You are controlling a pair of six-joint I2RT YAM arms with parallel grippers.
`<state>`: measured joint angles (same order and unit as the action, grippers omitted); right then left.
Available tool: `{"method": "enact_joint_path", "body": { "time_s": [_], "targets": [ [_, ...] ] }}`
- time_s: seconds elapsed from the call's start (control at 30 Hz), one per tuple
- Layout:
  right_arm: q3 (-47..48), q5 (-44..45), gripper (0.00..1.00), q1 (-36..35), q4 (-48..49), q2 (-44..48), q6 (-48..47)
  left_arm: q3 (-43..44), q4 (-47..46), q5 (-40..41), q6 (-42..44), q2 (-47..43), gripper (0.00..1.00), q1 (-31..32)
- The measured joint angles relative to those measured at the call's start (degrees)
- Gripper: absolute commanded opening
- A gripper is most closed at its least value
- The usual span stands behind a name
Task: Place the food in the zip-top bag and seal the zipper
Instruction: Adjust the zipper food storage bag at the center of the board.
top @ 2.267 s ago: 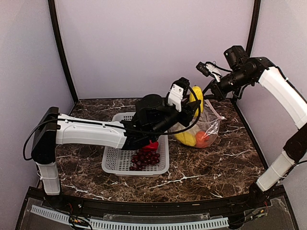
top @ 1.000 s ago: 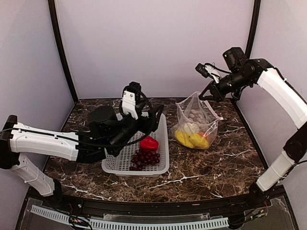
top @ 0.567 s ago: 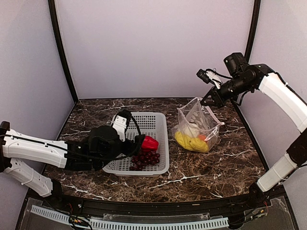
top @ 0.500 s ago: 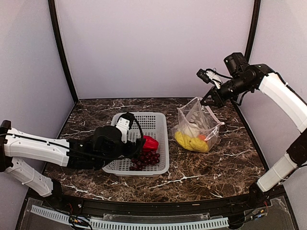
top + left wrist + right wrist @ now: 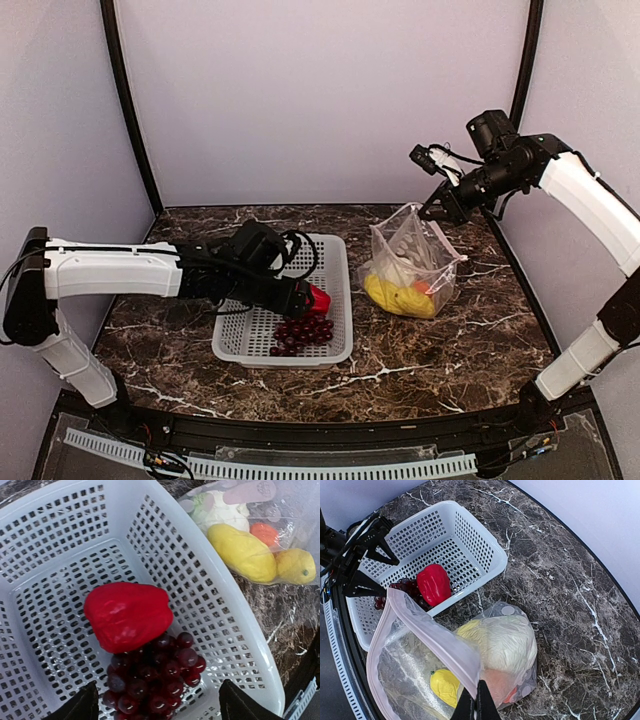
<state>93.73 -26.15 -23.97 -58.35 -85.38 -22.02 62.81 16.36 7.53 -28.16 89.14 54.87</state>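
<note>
We hover our left gripper (image 5: 160,707), fingers spread wide and empty, over the red pepper (image 5: 127,615) and grape bunch (image 5: 155,677) in the basket (image 5: 60,555), while right of the basket our right gripper (image 5: 475,700) pinches the zipper (image 5: 430,635) of the zip-top bag (image 5: 415,250).

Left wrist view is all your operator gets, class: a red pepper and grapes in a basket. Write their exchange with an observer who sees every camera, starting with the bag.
Operator: Is the zip-top bag open?
Observer: Yes. In the right wrist view its zipper loops wide around the mouth.
Operator: What keeps it that way?
Observer: The right gripper, shut on the mouth edge, holds it up above the table.
</note>
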Motion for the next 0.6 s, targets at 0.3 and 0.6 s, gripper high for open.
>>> {"method": "enact_joint_path", "body": {
  "time_s": [0.3,0.6],
  "targets": [
    [0.0,-0.2,0.00,0.0,-0.1,-0.4,-0.3,5.7,12.7,-9.2,6.2,4.1,0.70,0.0],
    [2.7,-1.2,0.00,0.0,-1.6,-3.5,-0.5,7.4,17.8,-12.2,11.9,7.4,0.70,0.0]
  ]
}}
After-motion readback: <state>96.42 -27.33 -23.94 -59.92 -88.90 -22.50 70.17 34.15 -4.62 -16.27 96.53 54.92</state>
